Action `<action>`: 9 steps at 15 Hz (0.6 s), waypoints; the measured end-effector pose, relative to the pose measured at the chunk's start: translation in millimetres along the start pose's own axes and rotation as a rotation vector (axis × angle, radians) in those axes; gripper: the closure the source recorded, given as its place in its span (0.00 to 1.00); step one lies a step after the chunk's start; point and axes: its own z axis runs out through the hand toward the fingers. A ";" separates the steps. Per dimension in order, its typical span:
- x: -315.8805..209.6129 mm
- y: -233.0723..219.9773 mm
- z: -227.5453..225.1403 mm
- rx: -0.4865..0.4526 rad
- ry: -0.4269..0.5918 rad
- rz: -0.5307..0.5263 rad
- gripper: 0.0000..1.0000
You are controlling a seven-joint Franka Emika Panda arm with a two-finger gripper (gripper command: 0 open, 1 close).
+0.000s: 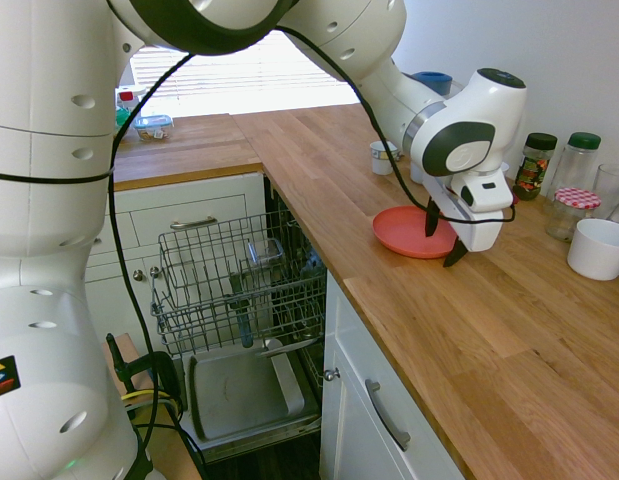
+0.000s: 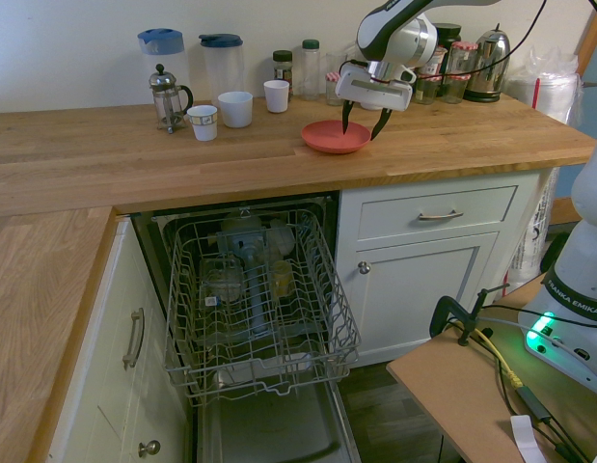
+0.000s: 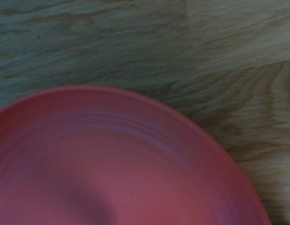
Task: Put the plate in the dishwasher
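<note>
1. One coral-red plate [image 2: 337, 137] is being supported flat by the wooden worktop [image 2: 452, 143], near its front edge.
2. The gripper [image 2: 366, 124] is being held over the plate's rim, fingers spread apart; nothing is being gripped.
3. The approach for grasping is apparently being carried out. A lowering astride the rim, then closure, is being called for next.
4. Below the worktop, the dishwasher [image 2: 342, 349] is being kept open, its wire rack being presented for loading.
5. White cups [image 2: 276, 95] are being stood behind.
</note>
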 end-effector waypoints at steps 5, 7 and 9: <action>2.1 1.1 2.8 0.010 -0.021 -0.011 1.00; 4.8 2.3 3.7 0.014 -0.028 -0.017 1.00; 8.8 4.1 4.2 0.017 -0.033 -0.020 1.00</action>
